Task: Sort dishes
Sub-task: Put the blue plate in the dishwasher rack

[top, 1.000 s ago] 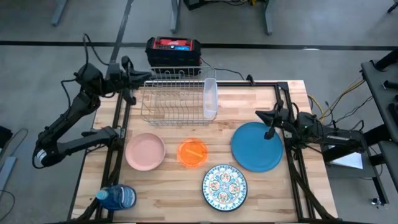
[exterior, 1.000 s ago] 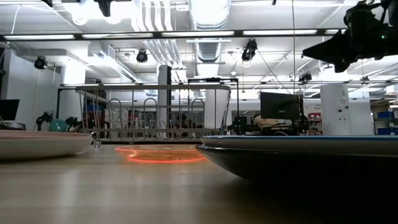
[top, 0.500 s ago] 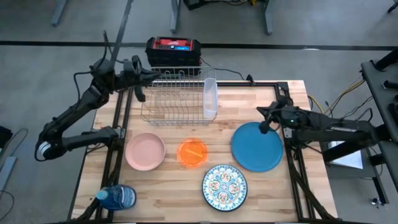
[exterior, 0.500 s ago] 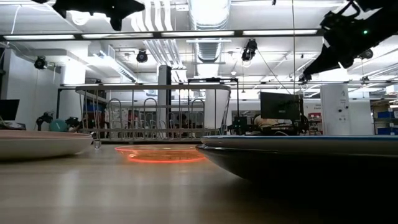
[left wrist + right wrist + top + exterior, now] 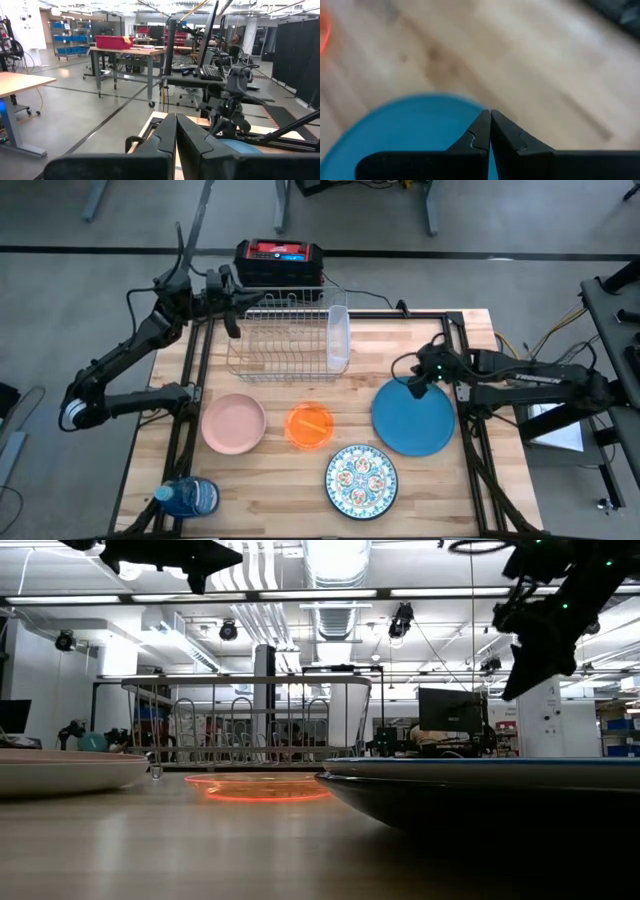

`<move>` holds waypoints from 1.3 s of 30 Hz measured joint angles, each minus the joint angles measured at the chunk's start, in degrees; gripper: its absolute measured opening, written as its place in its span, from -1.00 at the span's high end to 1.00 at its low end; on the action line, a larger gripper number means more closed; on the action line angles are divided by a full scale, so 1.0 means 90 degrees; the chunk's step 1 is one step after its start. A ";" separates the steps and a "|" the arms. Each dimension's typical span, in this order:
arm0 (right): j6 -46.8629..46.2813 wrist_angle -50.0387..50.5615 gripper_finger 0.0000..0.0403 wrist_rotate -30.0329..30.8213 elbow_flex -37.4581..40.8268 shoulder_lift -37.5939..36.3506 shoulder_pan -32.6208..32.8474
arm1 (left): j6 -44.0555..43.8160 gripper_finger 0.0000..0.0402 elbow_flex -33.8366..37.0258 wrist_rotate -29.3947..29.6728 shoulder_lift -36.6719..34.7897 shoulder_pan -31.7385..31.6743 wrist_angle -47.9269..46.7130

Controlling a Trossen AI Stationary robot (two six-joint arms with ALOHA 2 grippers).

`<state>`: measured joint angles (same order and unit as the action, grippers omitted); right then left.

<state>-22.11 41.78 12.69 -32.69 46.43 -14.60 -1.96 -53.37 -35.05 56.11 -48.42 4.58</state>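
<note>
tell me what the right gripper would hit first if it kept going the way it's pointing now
Most likely the blue plate. The right gripper, shut, points down at the plate's far rim, with bare table just beyond, so depth is uncertain and it might meet wood instead.

Wire rack [image 5: 280,338], water bottle [image 5: 190,497], red box [image 5: 279,260]

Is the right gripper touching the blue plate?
Apart. In the low view, the shut right gripper hangs clearly above the blue plate, with background visible between them.

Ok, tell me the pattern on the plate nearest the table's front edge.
Ornate teal-and-white floral patterned plate, clearest in the high view.
</note>
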 joint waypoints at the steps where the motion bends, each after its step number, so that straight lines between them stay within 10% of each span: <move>1: 0.0123 -0.0007 0.99 -0.0237 0.0002 0.0104 -0.0084 | -0.0001 1.00 -0.0041 0.0000 0.0038 0.0000 0.0004; 22: 0.0746 0.0831 0.46 -0.1632 -0.1307 0.1726 -0.1135 | -0.0052 1.00 -0.0618 -0.0008 0.0212 0.0000 0.0020; 30: 0.3792 0.0982 0.37 -0.1613 -0.2125 0.2371 -0.1066 | -0.0053 1.00 -0.0738 -0.0010 0.0210 0.0000 0.0008; 39: 0.4798 0.0414 0.52 -0.1825 -0.1399 0.3203 -0.0942 | -0.0043 1.00 -0.0736 -0.0012 0.0210 0.0000 -0.0199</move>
<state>21.07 45.50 -3.73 -45.28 75.26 -23.08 -2.35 -59.99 -35.16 58.00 -48.42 2.79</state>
